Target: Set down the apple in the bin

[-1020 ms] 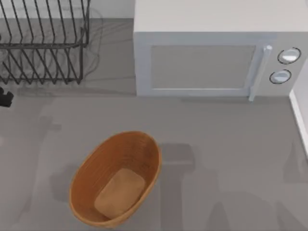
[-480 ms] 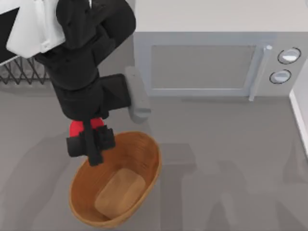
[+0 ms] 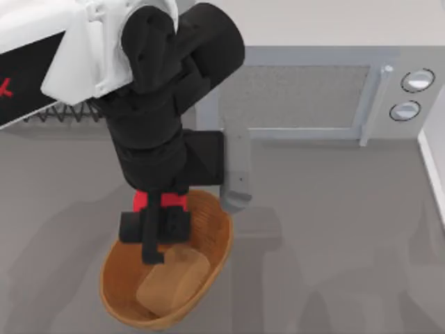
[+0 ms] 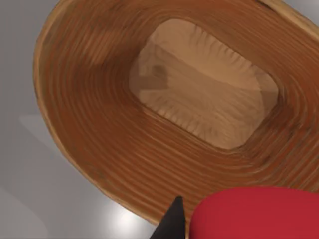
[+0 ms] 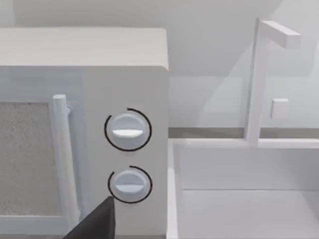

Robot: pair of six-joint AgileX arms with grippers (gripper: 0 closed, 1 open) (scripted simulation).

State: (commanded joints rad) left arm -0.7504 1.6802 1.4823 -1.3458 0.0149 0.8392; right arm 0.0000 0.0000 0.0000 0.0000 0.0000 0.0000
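Left claw gripping apple, above bin

The bin sits on the table near its front edge, left of the middle. The left gripper hangs over the bin's rear rim, clamped on the apple, which is above the bin's back wall, not yet resting inside. A microwave stands along the table's back edge, right of centre. A wire rack is at the back left corner, partly under the left arm.
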